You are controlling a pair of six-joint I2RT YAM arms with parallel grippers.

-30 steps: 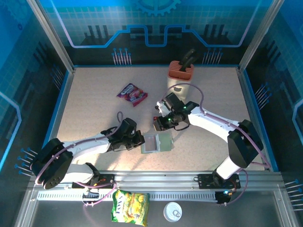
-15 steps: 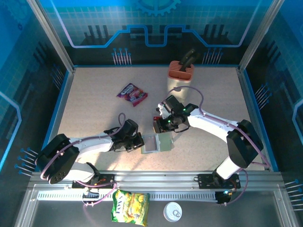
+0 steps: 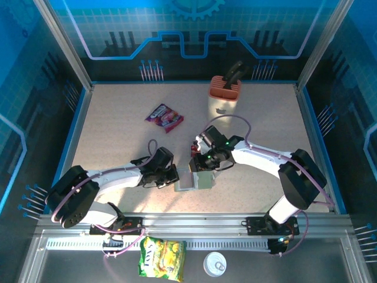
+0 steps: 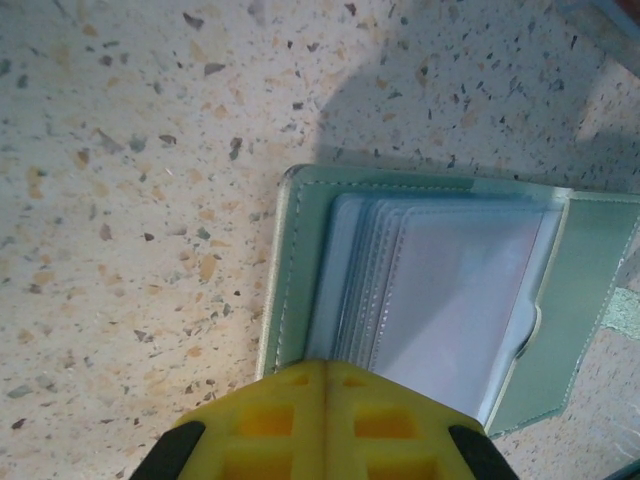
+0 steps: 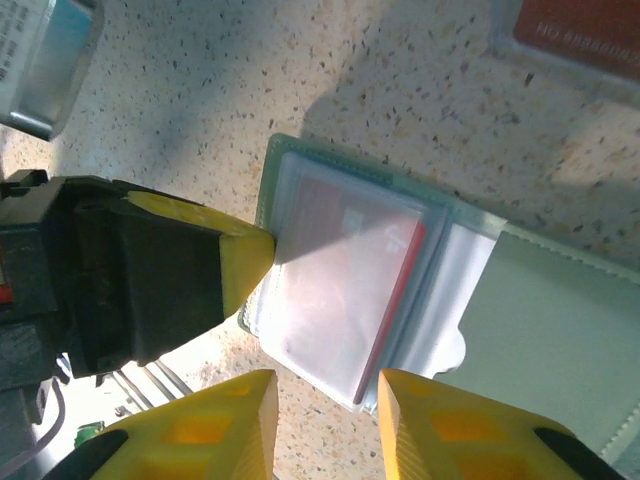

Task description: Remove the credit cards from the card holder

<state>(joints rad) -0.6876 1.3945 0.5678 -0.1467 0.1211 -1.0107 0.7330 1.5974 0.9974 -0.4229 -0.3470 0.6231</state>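
Starting on the left, the left gripper (image 4: 322, 395) was seen with its fingers pressed together and nothing held. Its tip was pushed down on the left edge of the card holder (image 5: 560, 330). The card holder was laid open and flat on the bench (image 3: 118, 141), between the two grippers. A red credit card (image 5: 350, 290) was tucked in a clear pocket. Its long side was pointed at the right gripper (image 5: 322, 420), so that arm was judged the nearer one to pull it, straight back along that line. The right gripper was held just over the pocket's end, with its fingers spread a little and nothing pinched. One other red card (image 5: 585, 30) was seen lying apart from the holder. Further right, bare bench was seen, with room for moving.
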